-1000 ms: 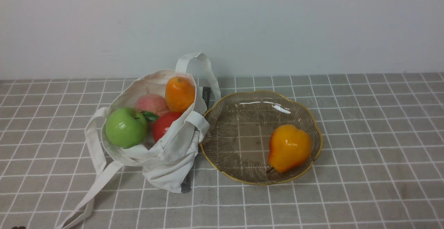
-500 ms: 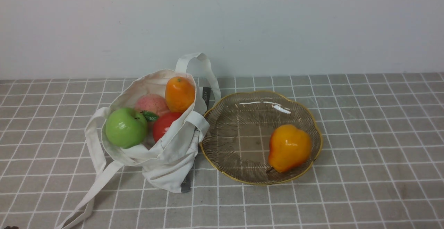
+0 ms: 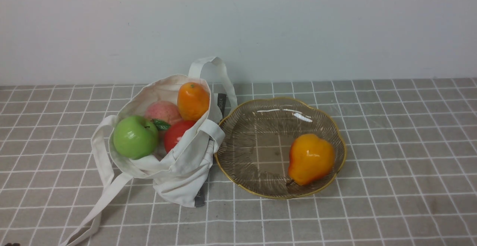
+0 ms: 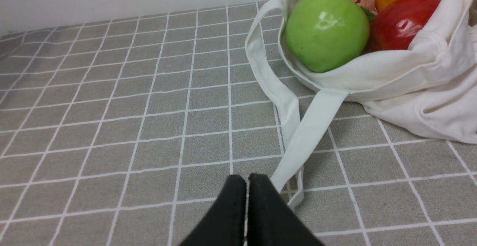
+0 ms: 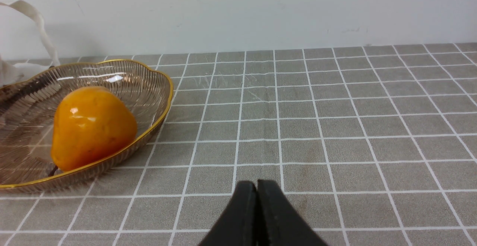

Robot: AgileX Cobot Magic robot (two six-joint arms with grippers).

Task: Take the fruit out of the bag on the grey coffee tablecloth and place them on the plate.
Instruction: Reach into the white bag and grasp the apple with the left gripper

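Wall [image 3: 298, 26]: plain pale, runs behind the whole setup.
Grey coffee tablecloth [image 3: 391, 126]: grey-brown with thin white grid lines, covers pretty much all of the table top in the front view.
Plate [image 3: 261, 141]: smoky see-through glass with fine ribs and a wavy gold rim. Sits right of the bag with its left edge touching the canvas or as good as.
Bag [image 3: 182, 179]: off-white canvas tote, slumped with the mouth gaping up and toward the left. Dark label strip [image 3: 200, 199] down the side facing the plate.
Strap handles [image 3: 108, 197]: one trails forward across the cloth toward the near left corner, the other loops up behind the bag.
Pear [image 3: 310, 158]: orange-yellow and glossy, lies on its side in the right part of the plate, stem toward the near rim.
Green apple [image 3: 135, 137]: bright and shiny, sits in the bag mouth at the left lip.
Mandarin [image 3: 193, 100]: orange, in the bag against the far right wall.
Peach [image 3: 163, 112]: pink with a green leaf, in the bag between apple and mandarin.
Red fruit [image 3: 177, 134]: in the bag, tucked under the peach and mandarin, half hidden by canvas.
Left gripper [image 4: 246, 179]: black fingers pressed together, nothing between them, low over the cloth just beside the trailing strap's end.
Right gripper [image 5: 256, 186]: also pinched closed and empty, over bare cloth, well apart from the plate.
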